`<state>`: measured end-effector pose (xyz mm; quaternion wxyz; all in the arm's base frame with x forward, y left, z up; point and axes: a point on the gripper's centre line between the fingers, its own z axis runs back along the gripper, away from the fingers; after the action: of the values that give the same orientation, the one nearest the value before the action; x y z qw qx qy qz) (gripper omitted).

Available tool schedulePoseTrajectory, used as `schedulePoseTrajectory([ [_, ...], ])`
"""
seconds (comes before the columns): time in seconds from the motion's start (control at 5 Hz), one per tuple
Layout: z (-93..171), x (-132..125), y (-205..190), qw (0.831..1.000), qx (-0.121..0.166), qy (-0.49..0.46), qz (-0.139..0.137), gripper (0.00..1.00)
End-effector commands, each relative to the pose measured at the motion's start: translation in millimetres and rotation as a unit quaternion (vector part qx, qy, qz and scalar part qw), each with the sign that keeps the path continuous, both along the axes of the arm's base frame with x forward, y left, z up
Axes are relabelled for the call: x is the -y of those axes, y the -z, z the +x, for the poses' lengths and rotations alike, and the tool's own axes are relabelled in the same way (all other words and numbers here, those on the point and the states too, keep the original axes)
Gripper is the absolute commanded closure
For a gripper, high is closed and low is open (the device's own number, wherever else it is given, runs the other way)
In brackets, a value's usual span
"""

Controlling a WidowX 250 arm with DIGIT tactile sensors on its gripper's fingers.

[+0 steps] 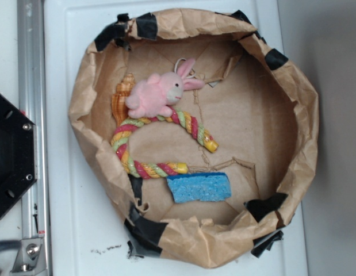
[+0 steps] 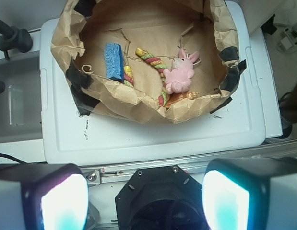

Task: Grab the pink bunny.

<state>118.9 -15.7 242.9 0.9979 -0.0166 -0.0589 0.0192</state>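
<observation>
The pink bunny [image 1: 159, 94] [image 2: 181, 74] lies on its side inside a brown paper ring [image 1: 307, 123] [image 2: 114, 98], its ears pointing right in the exterior view. It rests against an orange seashell [image 1: 122, 98] and the top of a twisted rope toy [image 1: 160, 144] [image 2: 153, 62]. My gripper [image 2: 144, 201] does not appear in the exterior view. In the wrist view its two glowing fingers [image 2: 62, 203] stand wide apart at the bottom edge, high above the black robot base [image 2: 162, 199], far from the bunny, with nothing between them.
A blue sponge [image 1: 199, 187] [image 2: 113, 61] lies in the ring beside the rope toy. The ring sits on a white lid [image 1: 68, 230] [image 2: 138, 139]. A metal rail [image 1: 31, 86] and the black base [image 1: 11, 155] lie to the left of it.
</observation>
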Motion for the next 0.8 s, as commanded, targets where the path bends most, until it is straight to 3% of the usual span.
schedulePoseTrajectory([
  [0.0,0.0,0.0,0.0,1.000,0.000,0.000,0.000,0.00],
  [0.2,50.0,1.4,20.4,0.995,0.037,-0.094,0.006,0.00],
  [0.6,143.4,-36.8,69.4,0.979,0.047,-0.196,0.001,0.00],
])
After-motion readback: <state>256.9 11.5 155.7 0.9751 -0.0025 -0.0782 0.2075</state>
